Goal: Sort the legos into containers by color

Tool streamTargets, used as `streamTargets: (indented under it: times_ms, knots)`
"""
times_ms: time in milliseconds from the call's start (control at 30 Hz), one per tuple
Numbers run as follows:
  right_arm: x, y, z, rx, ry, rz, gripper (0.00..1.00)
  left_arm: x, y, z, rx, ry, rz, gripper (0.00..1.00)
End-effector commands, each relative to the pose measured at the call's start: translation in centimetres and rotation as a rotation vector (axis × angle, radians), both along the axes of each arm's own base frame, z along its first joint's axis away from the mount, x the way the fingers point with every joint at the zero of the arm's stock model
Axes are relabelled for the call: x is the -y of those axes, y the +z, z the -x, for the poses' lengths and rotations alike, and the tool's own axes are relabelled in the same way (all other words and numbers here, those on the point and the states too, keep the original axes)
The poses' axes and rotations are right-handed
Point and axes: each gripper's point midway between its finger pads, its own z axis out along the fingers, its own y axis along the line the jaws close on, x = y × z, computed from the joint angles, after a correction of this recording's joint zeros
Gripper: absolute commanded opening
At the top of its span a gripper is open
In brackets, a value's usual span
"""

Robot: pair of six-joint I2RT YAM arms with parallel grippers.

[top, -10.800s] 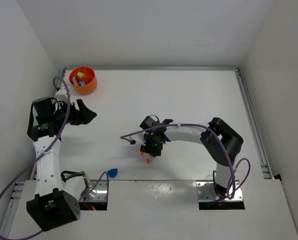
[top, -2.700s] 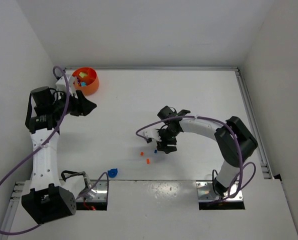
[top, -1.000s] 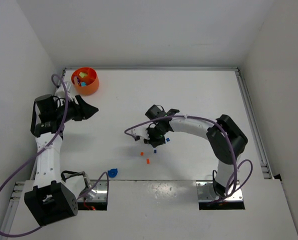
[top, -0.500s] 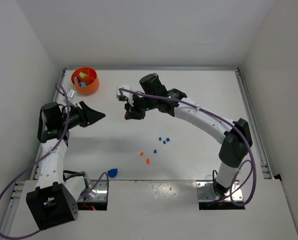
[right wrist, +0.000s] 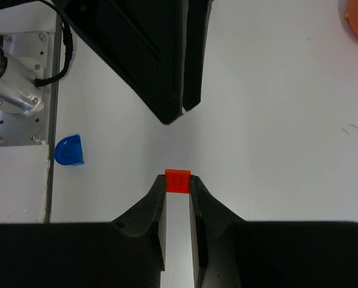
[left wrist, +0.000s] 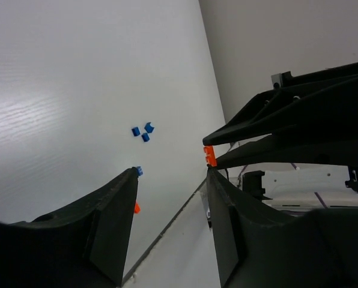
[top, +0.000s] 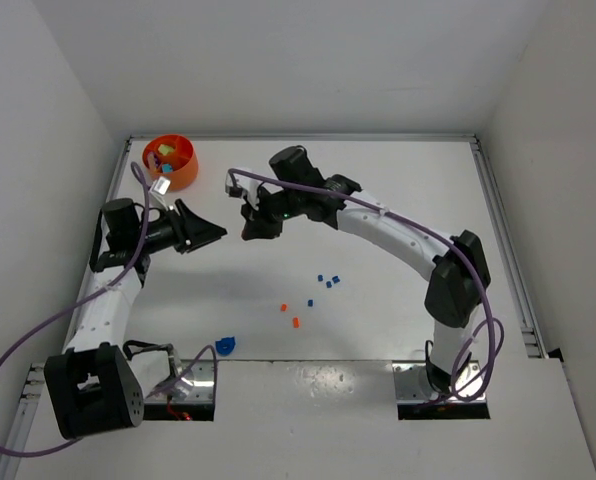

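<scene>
The surface [top: 398, 220] is carrying an orange bowl [top: 174, 182] (far-left corner); four blue legos [top: 328, 284], two orange bits [top: 296, 322] and a blue rounded piece [top: 225, 345] are lying nearer.

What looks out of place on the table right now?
One blue rounded plastic piece lies alone at the table's near edge, beside the left arm's mounting plate, apart from the tiny blue bits and orange bits mid-table. Nothing looks spilled or damaged.

The right gripper [top: 252, 228] swung off the mid-table spot, up and over to the left side, carrying the orange lego [right wrist: 179, 181]. The left gripper [top: 211, 235] slid away from the bowl [top: 183, 176] toward it.
</scene>
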Motion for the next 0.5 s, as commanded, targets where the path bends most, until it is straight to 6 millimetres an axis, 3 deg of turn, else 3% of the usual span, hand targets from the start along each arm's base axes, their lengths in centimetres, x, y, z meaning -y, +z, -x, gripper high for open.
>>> streamTargets:
  times_ms: [0, 467]
  knots:
    - [-1.8, 3.8, 0.0, 0.044, 0.030, -0.095, 0.03, 0.9, 1.1, 0.0, 0.024, -0.045, 0.023, 0.56]
    - [-3.4, 3.3, 1.8, 0.045, 0.086, -0.081, 0.03, 1.6, 1.7, 0.0, 0.029, -0.077, 0.033, 0.56]
